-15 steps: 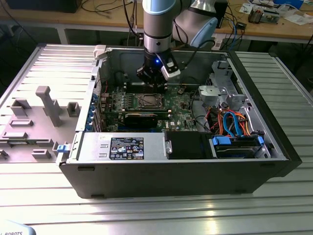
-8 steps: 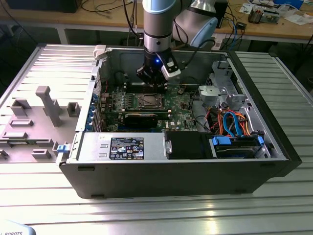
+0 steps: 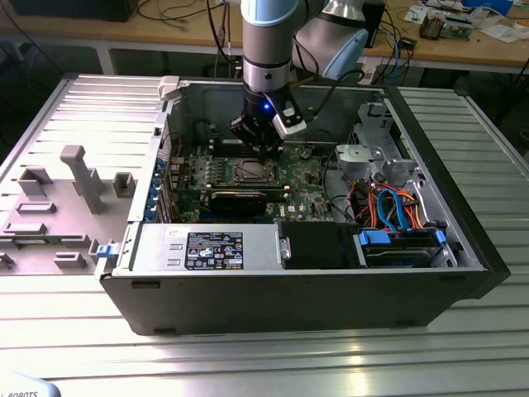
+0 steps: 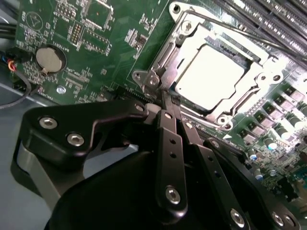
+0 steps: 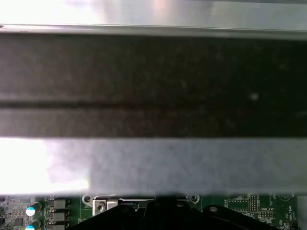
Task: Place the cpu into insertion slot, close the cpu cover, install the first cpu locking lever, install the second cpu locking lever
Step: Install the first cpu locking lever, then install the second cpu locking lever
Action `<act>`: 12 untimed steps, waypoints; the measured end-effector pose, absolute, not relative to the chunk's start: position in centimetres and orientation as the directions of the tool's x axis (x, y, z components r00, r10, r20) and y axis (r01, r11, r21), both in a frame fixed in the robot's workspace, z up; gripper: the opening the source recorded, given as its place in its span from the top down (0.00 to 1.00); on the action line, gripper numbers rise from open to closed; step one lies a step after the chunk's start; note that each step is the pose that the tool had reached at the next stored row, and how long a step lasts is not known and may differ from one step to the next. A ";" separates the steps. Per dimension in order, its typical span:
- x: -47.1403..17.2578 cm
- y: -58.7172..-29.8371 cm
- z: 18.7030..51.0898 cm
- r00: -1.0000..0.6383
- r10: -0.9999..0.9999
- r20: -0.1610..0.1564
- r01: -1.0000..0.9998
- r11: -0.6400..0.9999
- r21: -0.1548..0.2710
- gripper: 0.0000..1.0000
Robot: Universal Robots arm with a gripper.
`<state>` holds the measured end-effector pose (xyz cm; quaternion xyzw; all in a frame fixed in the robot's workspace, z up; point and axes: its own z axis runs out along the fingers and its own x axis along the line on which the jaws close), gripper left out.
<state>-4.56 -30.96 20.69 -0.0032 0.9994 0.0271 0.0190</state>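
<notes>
In the second wrist view the hand (image 4: 165, 103), fingers clenched together on nothing, stood at the near corner of the insertion slot (image 4: 218, 117). Just beyond its tip lay one cpu (image 4: 208, 76), seated in that slot, with one cpu cover (image 4: 189, 45) closed flat around it.

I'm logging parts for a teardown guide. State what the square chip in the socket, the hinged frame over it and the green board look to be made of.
The square silver-grey cpu looks like dull brushed metal: matte, pale, evenly lit. The thin silver cpu cover framing it seems stamped polished steel, judging by bright glints and sharp bent edges. The green motherboard appears to be lacquered circuit laminate, glossy, with printed traces.
</notes>
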 end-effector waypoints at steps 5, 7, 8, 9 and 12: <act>-4.6 -31.0 20.7 -0.999 -0.005 -0.038 -0.008 0.999 0.054 0.89; -4.6 -31.0 20.7 -0.999 -0.006 -0.038 -0.008 0.999 0.054 0.89; -4.6 -31.1 20.7 -0.999 -0.006 -0.038 -0.008 0.999 0.054 0.89; -4.6 -31.2 20.7 -0.999 -0.006 -0.038 -0.008 0.999 0.054 0.89; -4.6 -31.3 20.7 -0.999 -0.005 -0.038 -0.008 0.999 0.054 0.89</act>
